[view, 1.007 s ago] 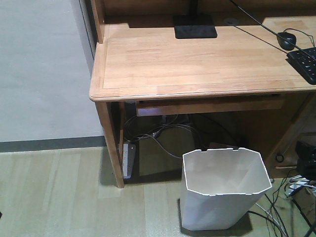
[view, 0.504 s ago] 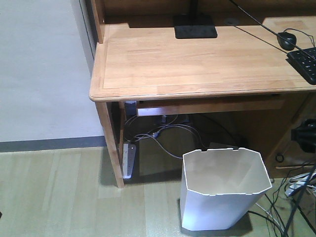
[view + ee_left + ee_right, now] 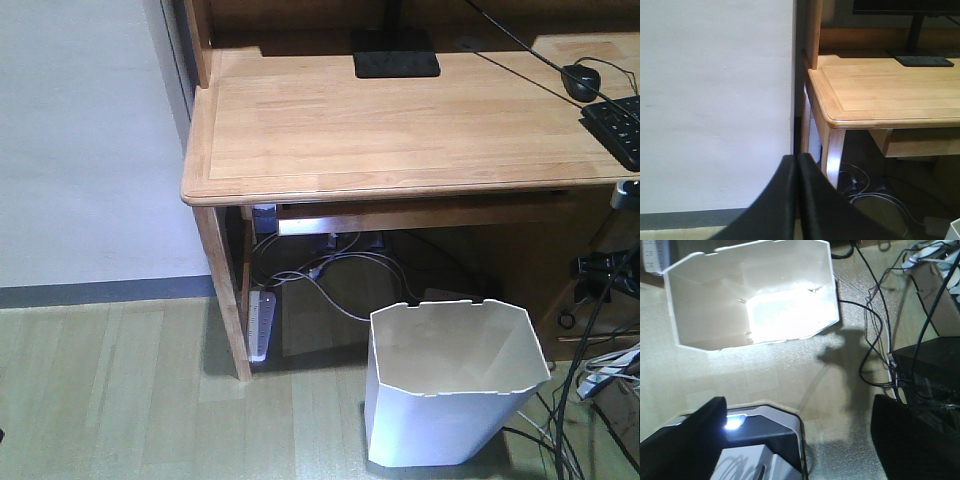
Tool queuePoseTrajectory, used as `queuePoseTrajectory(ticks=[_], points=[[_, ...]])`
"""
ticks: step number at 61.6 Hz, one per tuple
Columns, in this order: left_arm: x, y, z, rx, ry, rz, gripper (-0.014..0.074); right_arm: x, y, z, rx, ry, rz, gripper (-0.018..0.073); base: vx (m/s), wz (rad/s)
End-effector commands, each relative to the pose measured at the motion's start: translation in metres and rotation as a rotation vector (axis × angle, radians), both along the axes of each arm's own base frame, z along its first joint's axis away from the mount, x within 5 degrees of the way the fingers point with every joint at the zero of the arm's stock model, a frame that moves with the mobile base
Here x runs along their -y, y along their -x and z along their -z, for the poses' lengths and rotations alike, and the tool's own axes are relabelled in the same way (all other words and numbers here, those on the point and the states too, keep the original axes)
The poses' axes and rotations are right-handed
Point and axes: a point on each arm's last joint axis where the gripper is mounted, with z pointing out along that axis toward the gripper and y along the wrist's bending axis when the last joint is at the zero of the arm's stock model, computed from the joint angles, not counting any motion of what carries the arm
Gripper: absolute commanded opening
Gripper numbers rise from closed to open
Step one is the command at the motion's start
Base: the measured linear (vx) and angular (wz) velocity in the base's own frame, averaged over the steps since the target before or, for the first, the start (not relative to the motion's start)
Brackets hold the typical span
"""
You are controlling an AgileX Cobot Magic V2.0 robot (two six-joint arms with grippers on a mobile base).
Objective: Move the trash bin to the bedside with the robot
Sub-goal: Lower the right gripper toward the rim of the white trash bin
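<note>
While your right gripper (image 3: pixel 797 405) hangs empty, jaws spread wide, the left gripper (image 3: pixel 797 200) has its jaws pressed together on nothing. Bin (image 3: pixel 455 400): upright on floor (image 3: pixel 120 400), right side, just before desk (image 3: pixel 400 130). Likely light, thin, flexible, tippy. Pinch one rim wall.

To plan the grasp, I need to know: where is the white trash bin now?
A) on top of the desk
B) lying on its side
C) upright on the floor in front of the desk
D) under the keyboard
C: the trash bin stands upright on the floor, open rim up, just in front of the desk.
</note>
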Motion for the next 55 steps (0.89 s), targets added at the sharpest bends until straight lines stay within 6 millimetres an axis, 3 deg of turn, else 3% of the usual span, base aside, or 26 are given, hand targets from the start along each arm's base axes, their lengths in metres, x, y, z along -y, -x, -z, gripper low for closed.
queuePoseTrajectory(ticks=[1,29,41,55], points=[[0.000,-0.001,0.002,0.055,0.017,0.002,-0.0006,0.017,-0.022,0.011,0.074,0.047,-0.017,0.0552,0.00,0.00],[0.000,-0.001,0.002,0.056,0.017,0.002,-0.0006,0.048,-0.110,0.136,-0.027,0.048,-0.135,0.0552,0.00,0.00],[0.000,-0.001,0.002,0.056,0.017,0.002,-0.0006,0.057,-0.137,0.172,-0.059,0.036,-0.163,0.0552,0.00,0.00],[0.000,-0.001,0.002,0.056,0.017,0.002,-0.0006,0.063,-0.155,0.211,-0.083,0.028,-0.175,0.0552,0.00,0.00]])
